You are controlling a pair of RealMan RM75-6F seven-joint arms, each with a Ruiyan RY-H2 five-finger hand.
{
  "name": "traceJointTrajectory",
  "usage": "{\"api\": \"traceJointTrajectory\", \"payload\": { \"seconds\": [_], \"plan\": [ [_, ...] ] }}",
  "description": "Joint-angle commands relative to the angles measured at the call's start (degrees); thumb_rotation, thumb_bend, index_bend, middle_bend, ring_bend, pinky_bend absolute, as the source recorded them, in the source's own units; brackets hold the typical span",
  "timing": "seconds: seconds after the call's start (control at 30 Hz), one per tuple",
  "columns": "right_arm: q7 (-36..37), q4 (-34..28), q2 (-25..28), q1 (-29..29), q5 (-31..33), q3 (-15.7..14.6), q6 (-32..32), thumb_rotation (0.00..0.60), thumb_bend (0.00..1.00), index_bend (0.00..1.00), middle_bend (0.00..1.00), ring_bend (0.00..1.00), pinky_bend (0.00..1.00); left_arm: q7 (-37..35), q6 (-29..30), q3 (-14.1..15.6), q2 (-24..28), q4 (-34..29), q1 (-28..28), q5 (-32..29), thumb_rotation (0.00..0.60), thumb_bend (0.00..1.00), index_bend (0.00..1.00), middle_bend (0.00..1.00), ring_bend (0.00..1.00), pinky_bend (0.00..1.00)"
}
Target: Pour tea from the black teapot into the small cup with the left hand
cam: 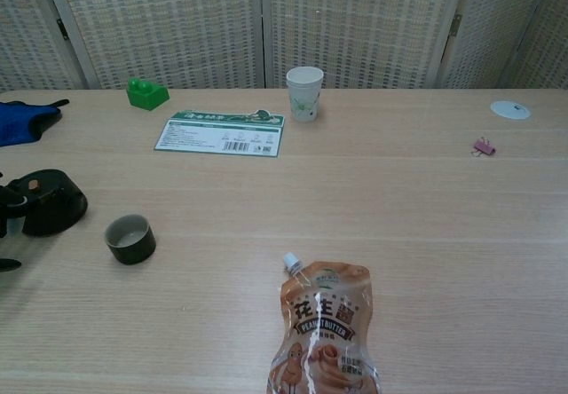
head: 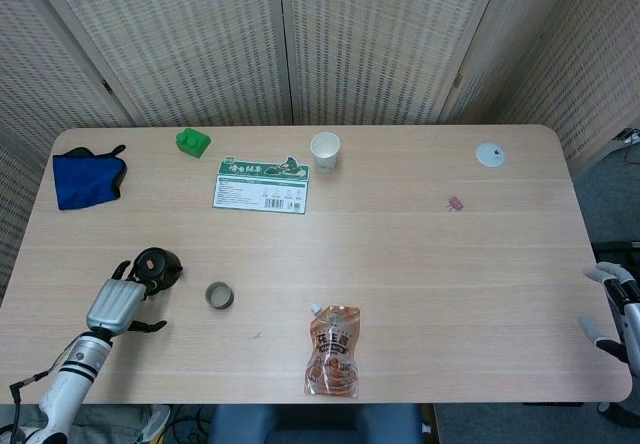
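The black teapot (head: pixel 157 264) is seen upright beside the small cup (head: pixel 219 295), just ahead of the empty left hand (head: pixel 114 303), whose fingers are spread.

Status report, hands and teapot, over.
Left hand open beside black teapot, not gripping. Right hand open at table edge. Small cup upright, right of teapot. Nothing between them.
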Motion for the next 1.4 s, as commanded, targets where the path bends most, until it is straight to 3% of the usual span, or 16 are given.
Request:
{"api": "traceJointTrajectory", "payload": {
  "seconds": [0.03, 0.23, 0.5, 0.97, 1.27, 1.4],
  "plan": [
    [0.0, 0.0, 0.0, 0.0, 0.0, 0.0, -0.1, 0.600, 0.19, 0.30, 0.26, 0.22, 0.25, -0.2, 0.0, 0.0, 0.0, -0.1, 0.1, 0.0, 0.365, 0.16, 0.49, 0.48, 0.43, 0.04],
    [0.2, 0.1, -0.1, 0.0, 0.1, 0.0, 0.0, 0.600, 0.19, 0.30, 0.26, 0.22, 0.25, -1.2, -0.6, -0.1, 0.3, -0.5, 0.0, -0.3, 0.365, 0.16, 0.54, 0.54, 0.49, 0.04],
    [0.5, 0.3, 0.0, -0.2, 0.3, 0.1, 0.3, 0.600, 0.19, 0.30, 0.26, 0.22, 0.25, -2.8, -2.1, -0.4, 0.9, -1.5, -0.4, -1.5, 0.357, 0.16, 0.68, 0.72, 0.64, 0.00],
    [1.2, 0.7, -0.3, -0.2, 0.6, 0.6, 0.5, 0.600, 0.19, 0.30, 0.26, 0.21, 0.25, -10.1, -0.4, -3.0, 0.5, -0.1, -0.8, 0.0, 0.160, 0.16, 0.91, 0.94, 0.83, 0.00],
    [1.6, 1.0, -0.5, 0.0, 0.8, 0.7, 0.3, 0.600, 0.19, 0.30, 0.26, 0.22, 0.25, -14.7, 1.5, -5.2, -1.0, 3.2, -0.6, -0.1, 0.135, 0.16, 0.99, 1.00, 0.89, 0.00],
    [1.7, 1.0, -0.5, -0.1, 0.7, 0.7, 0.5, 0.600, 0.19, 0.30, 0.26, 0.22, 0.25, -16.5, 3.3, -6.0, -1.1, 3.9, -0.2, 0.4, 0.134, 0.16, 1.00, 1.00, 0.92, 0.08]
  ]
}}
